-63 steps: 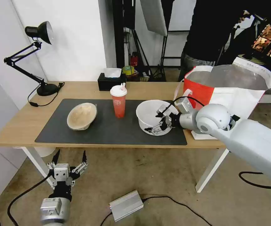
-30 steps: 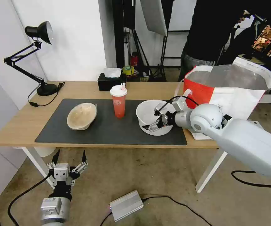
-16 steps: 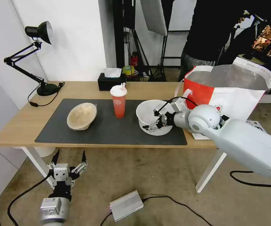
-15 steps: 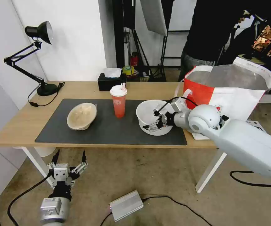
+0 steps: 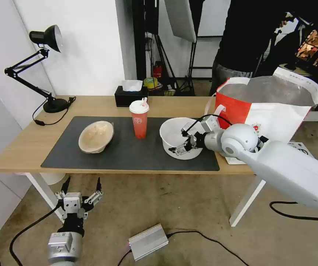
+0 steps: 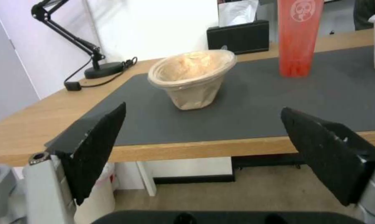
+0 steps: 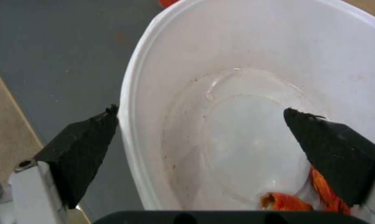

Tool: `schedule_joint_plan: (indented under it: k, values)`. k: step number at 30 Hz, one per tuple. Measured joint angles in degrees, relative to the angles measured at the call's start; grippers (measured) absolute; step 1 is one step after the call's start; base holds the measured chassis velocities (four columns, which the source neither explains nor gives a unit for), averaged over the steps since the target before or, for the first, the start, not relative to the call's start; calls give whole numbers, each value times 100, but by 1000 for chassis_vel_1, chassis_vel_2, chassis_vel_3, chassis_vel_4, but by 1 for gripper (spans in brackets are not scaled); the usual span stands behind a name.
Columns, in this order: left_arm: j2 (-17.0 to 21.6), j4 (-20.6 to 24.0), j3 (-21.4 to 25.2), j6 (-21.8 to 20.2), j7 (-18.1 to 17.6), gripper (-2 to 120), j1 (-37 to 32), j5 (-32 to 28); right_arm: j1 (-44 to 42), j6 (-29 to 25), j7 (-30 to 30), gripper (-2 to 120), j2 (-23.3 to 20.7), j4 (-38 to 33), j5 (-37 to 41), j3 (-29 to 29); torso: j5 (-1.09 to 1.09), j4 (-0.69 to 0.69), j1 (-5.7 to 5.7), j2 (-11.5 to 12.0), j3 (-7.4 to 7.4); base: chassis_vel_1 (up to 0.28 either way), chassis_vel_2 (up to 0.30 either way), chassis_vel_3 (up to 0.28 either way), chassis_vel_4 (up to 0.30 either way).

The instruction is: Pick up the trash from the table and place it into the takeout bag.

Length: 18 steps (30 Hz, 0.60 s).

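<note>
**Right gripper straddling white bowl rim, not closed**

Right gripper (image 5: 181,146) is at the near rim of the white bowl (image 5: 173,135), jaws spread. In the right wrist view one finger (image 7: 81,146) sits outside the wall over the dark mat (image 5: 129,155), the other finger (image 7: 333,149) is inside the bowl. Rim runs between them; can't tell if either pad touches the wall. Red food scraps (image 7: 287,200) lie on the bowl floor, close to the inner finger.

Bowl sits on the mat on the table (image 5: 26,144). Takeout bag (image 5: 273,107) stands just behind the right gripper's wrist, at the table's end, mouth open, foil lining visible.

Red drink cup (image 5: 139,120) stands upright on the mat, beyond the bowl from the right gripper. Tan pulp bowl (image 5: 95,136) is further that way, tilted on the mat.

Left gripper (image 5: 80,188) is parked below the table edge, above the floor, fingers apart, holding nothing. From its wrist view the tan pulp bowl (image 6: 193,77) is straight ahead and above it, cup (image 6: 299,34) off to one side. Black tissue box (image 5: 130,96) and desk lamp (image 5: 37,66) at the table's far side, well apart from both grippers.
</note>
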State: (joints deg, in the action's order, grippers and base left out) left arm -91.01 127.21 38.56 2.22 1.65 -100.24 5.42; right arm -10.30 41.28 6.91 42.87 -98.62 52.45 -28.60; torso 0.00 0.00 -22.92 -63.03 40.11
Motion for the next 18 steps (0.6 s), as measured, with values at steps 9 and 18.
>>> schedule_joint_plan:
  k: [9,18]
  values:
    - [-4,0,-4,0,0,100,-2,0,5,0,-35,100,43,77,-6,-31,0,0,0,0,0,0,0,0,0]
    - [-2,-3,2,3,0,100,4,-1,21,0,-82,100,101,109,-11,-82,0,0,0,0,0,0,0,0,0]
